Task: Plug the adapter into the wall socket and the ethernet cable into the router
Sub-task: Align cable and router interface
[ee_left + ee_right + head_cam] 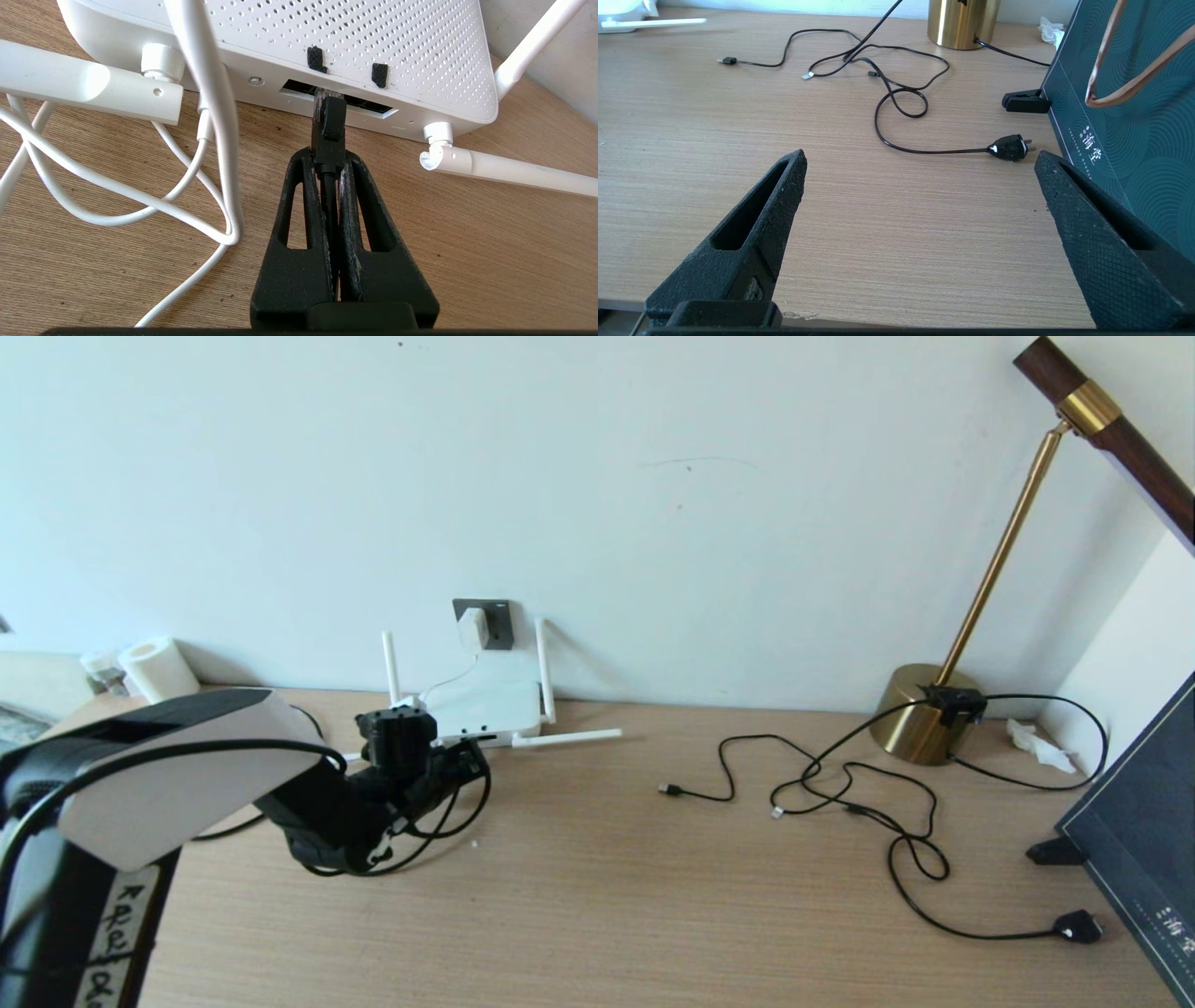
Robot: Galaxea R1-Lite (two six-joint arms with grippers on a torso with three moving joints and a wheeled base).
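Observation:
The white adapter [473, 627] sits against the dark grey wall socket [499, 622], and its thin cord drops to the router [485, 707]. My left gripper [328, 161] is shut on the ethernet cable's black plug [331, 126], right at the router's [373, 42] front edge. The plug's clear tip meets the dark slot [369, 103]; how deep it goes I cannot tell. In the head view that gripper [470, 753] is just before the router. My right gripper [920, 163] hangs open over bare table with nothing between its fingers.
A white cord [117, 196] loops beside the router, and one antenna [565, 738] lies flat on the table. To the right are thin black cables [840, 784], a black two-pin plug [1011, 147], a brass lamp base [924, 714] and a dark green bag [1134, 116].

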